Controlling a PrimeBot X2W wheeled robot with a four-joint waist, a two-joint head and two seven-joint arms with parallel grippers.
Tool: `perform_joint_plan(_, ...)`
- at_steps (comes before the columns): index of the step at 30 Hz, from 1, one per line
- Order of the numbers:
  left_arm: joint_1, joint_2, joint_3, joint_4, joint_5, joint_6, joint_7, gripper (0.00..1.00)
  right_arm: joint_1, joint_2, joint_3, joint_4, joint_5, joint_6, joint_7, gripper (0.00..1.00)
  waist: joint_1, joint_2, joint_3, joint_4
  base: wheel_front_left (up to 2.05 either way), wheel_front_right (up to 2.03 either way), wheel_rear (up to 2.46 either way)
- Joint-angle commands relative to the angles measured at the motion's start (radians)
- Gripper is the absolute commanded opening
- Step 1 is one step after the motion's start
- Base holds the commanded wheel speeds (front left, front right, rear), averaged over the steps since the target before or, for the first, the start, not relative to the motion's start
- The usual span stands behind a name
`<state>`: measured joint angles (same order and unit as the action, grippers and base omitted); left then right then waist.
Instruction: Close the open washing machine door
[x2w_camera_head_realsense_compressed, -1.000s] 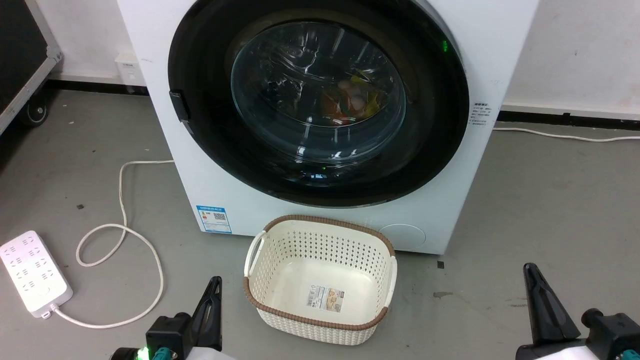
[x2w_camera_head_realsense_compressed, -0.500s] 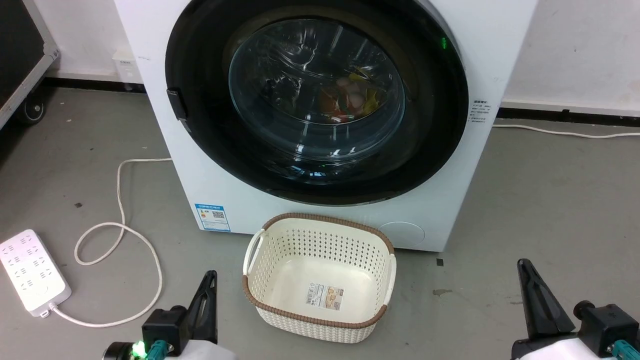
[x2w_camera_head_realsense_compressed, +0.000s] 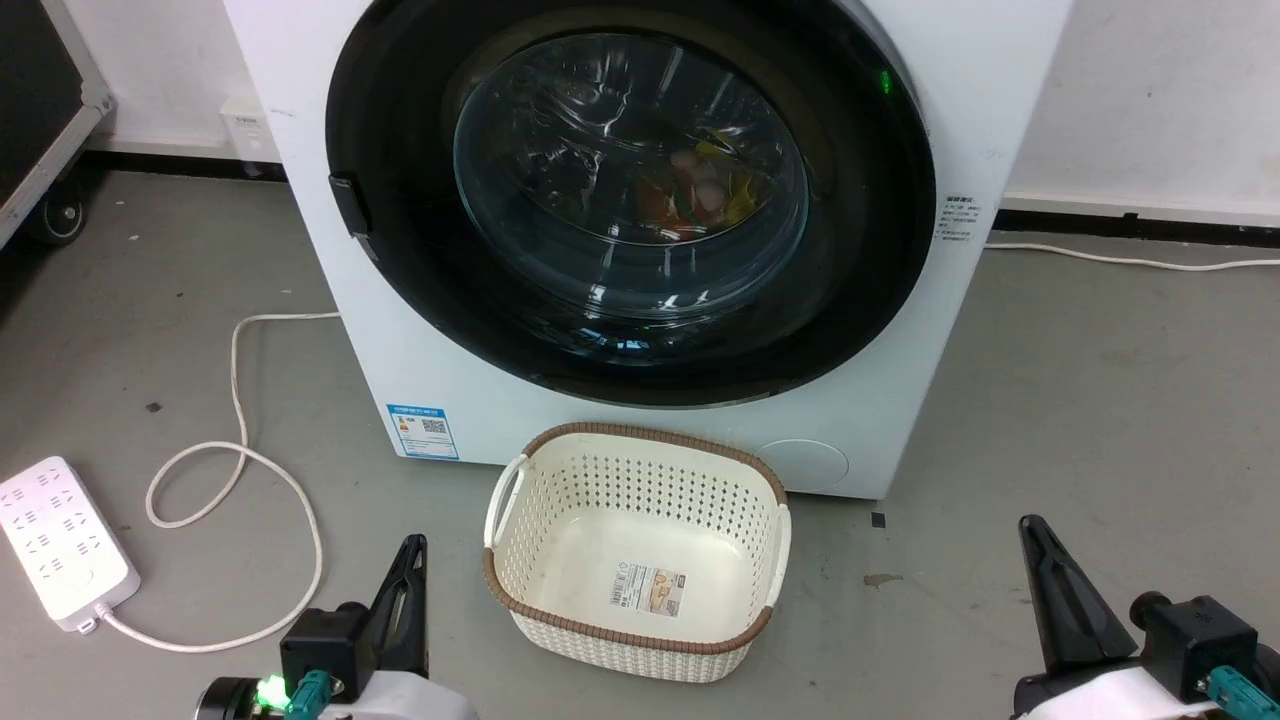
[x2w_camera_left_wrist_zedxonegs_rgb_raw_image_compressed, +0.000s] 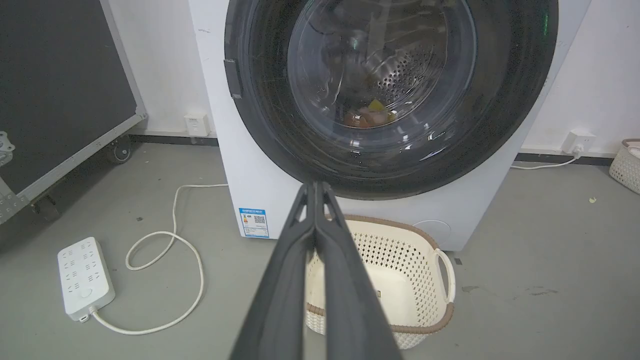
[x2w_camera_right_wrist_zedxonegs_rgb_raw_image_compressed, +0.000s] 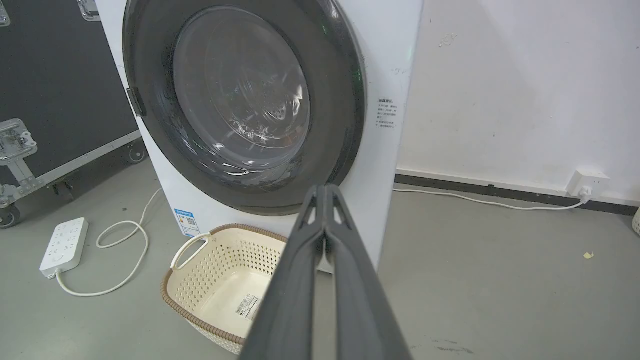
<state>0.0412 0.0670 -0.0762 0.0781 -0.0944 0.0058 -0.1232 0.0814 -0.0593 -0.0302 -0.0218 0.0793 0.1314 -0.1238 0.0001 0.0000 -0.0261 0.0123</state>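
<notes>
The washing machine (x2w_camera_head_realsense_compressed: 900, 400) is a big white front-loader standing ahead of me. The washing machine door (x2w_camera_head_realsense_compressed: 630, 180), with its wide glossy black rim and clear glass bowl, lies flat against the machine's front; coloured items show behind the glass. It looks the same in the left wrist view (x2w_camera_left_wrist_zedxonegs_rgb_raw_image_compressed: 380, 80) and the right wrist view (x2w_camera_right_wrist_zedxonegs_rgb_raw_image_compressed: 240, 100). My left gripper (x2w_camera_head_realsense_compressed: 412, 545) is shut, low at the left, well short of the machine. My right gripper (x2w_camera_head_realsense_compressed: 1030, 530) is shut at the lower right. Both hold nothing, with fingers pressed together (x2w_camera_left_wrist_zedxonegs_rgb_raw_image_compressed: 315, 187) (x2w_camera_right_wrist_zedxonegs_rgb_raw_image_compressed: 325, 190).
A cream perforated laundry basket (x2w_camera_head_realsense_compressed: 650, 432) stands on the grey floor right in front of the machine, between my grippers. A white power strip (x2w_camera_head_realsense_compressed: 60, 545) and looped cable (x2w_camera_head_realsense_compressed: 235, 390) lie at the left. A black wheeled case (x2w_camera_left_wrist_zedxonegs_rgb_raw_image_compressed: 60, 90) stands further left. A wall socket (x2w_camera_right_wrist_zedxonegs_rgb_raw_image_compressed: 590, 181) is at the right.
The whole head picture has shifted slightly. Both grippers sit a little further left in it and stay shut. The door has not moved against the machine.
</notes>
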Motion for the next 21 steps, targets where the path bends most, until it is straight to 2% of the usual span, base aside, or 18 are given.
perform_joint_plan(1,-0.012,-0.004,0.006,-0.006,0.012,-0.003,0.004,0.00,-0.017,0.005,0.002,0.003,-0.006,0.000,0.004,0.00,-0.0001,0.0000,0.000,0.000,0.00,0.00,0.00)
perform_joint_plan(21,-0.022,-0.009,0.030,-0.031,0.040,-0.004,0.045,0.00,-0.039,0.006,0.011,0.010,-0.031,-0.001,0.045,0.00,-0.0001,0.0000,0.009,-0.004,0.00,0.00,0.00)
